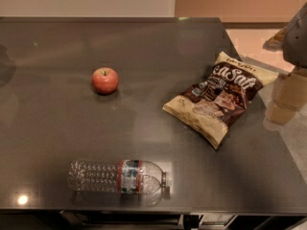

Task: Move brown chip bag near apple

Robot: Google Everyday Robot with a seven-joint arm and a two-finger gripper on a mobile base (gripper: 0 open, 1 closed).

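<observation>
The brown chip bag [220,97] lies flat on the dark table [57,128], at the right side, angled with one cream end toward the far right corner. The apple [105,80] stands left of centre, well apart from the bag. A dark grey part of my arm, with the gripper [296,35], shows at the frame's right edge, above and to the right of the bag and not touching it.
A clear plastic water bottle [117,176] lies on its side near the table's front edge, below the apple. The table's right edge runs just past the bag; tan floor lies beyond it.
</observation>
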